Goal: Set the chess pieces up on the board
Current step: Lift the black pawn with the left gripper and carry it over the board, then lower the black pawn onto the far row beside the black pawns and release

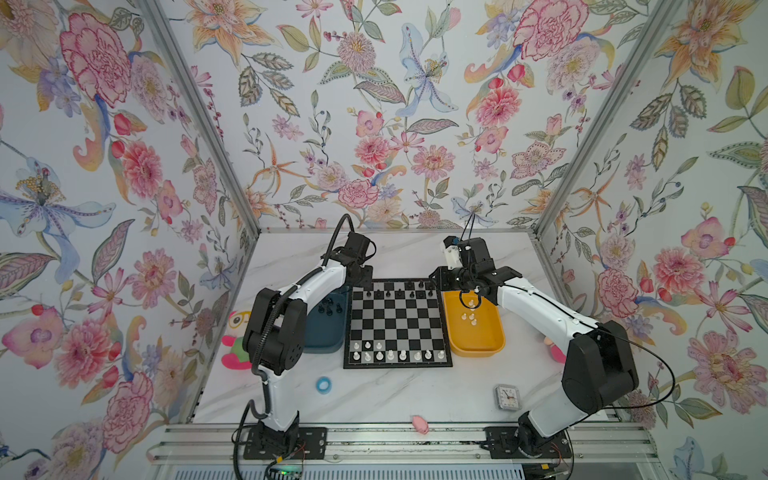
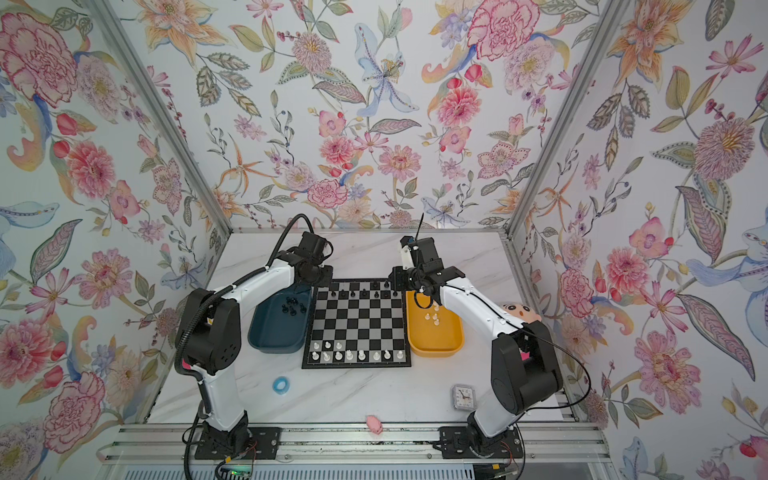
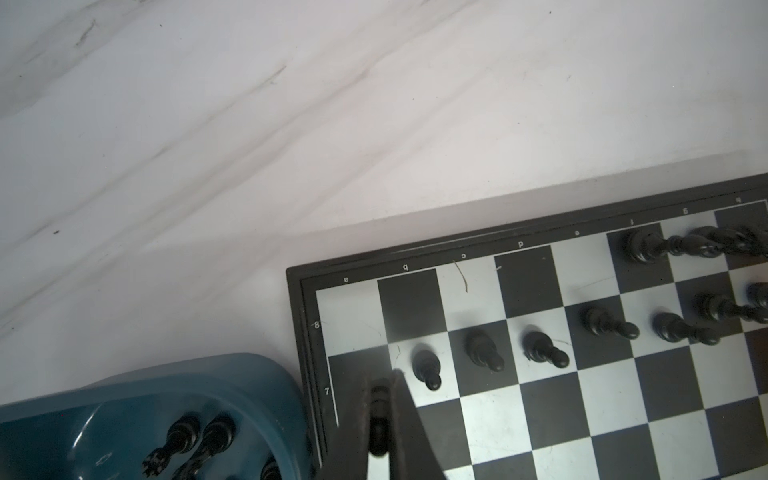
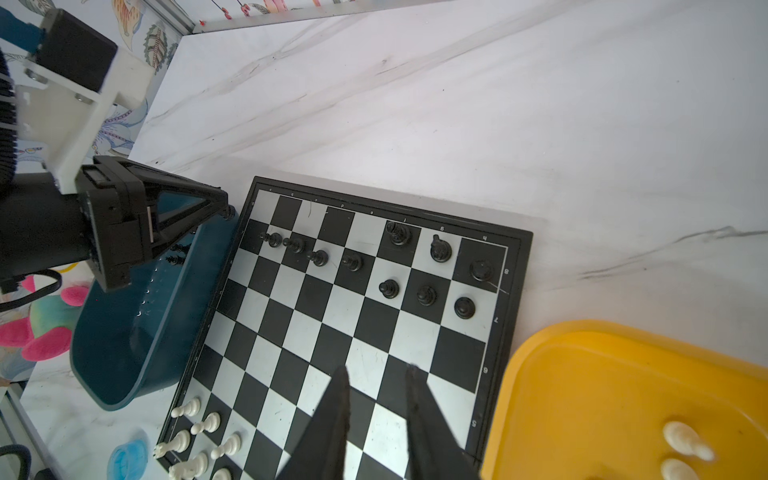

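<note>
The left claw [image 3: 381,384] is clamped on a small black plastic pawn [image 3: 379,415] at the far left corner of the square black-and-silver chessboard [image 3: 490,415], in line with a row of black pawns [image 3: 426,368]. Further right, the right claw [image 4: 378,369] hangs empty and slightly parted above the board's right half.

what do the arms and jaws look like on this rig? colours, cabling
Left arm and right arm: white shells, black joint housings, black base plates. The left one carries a ribbed black hose, the right one a thin black cable. Their jaws are black tapering wedges.
</note>
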